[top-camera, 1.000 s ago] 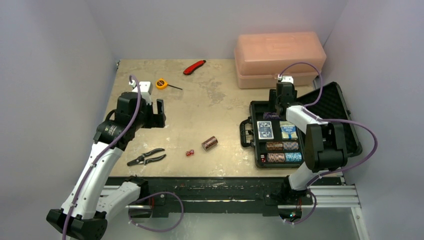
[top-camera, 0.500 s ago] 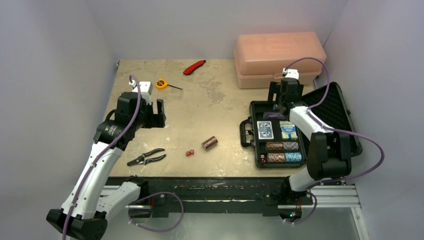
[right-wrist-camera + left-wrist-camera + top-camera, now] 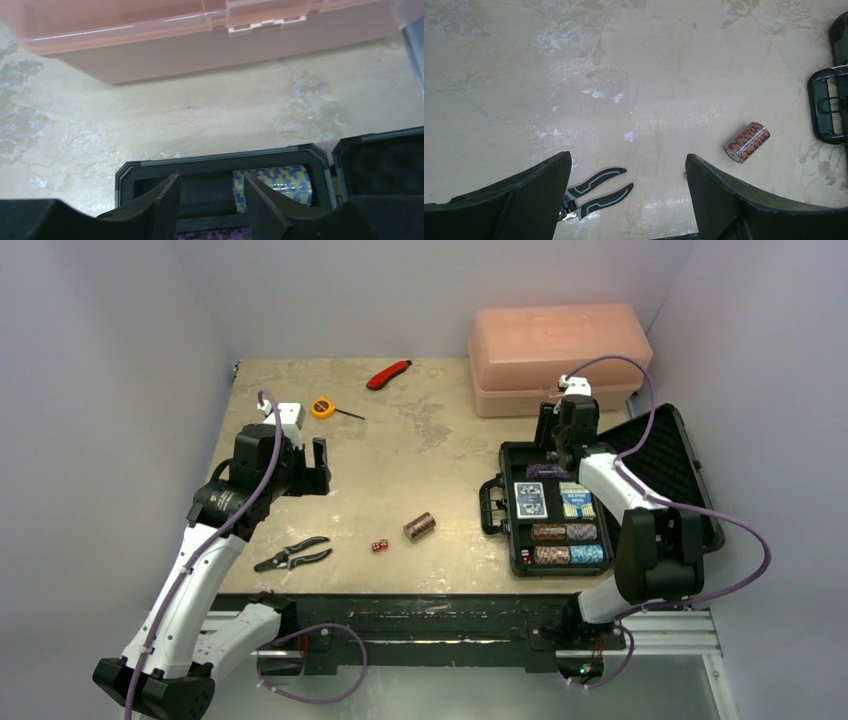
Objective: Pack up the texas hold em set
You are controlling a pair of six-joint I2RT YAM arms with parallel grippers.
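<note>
The black case (image 3: 508, 462) lies open at the right, with its lid (image 3: 668, 465) laid back. It holds blue card decks (image 3: 530, 500), several chip rolls (image 3: 567, 543) and red dice (image 3: 525, 557). My right gripper (image 3: 550, 445) hangs open and empty over the case's far end. In the right wrist view its fingers (image 3: 169, 202) frame an empty foam slot beside a yellow-blue roll (image 3: 274, 184). A purple roll (image 3: 215, 234) lies just below. A loose brown chip roll (image 3: 420, 526) and two red dice (image 3: 379, 546) lie mid-table. My left gripper (image 3: 320, 468) is open and empty above the table's left half.
A translucent pink box (image 3: 555, 355) stands just behind the case. Pliers (image 3: 292, 555) lie near the front left, and a yellow tape measure (image 3: 323, 407) and a red utility knife (image 3: 388, 373) lie at the back. The case handle (image 3: 829, 112) shows in the left wrist view.
My right gripper has risen from inside the case and moved a little toward its far end. The left arm has not moved.
</note>
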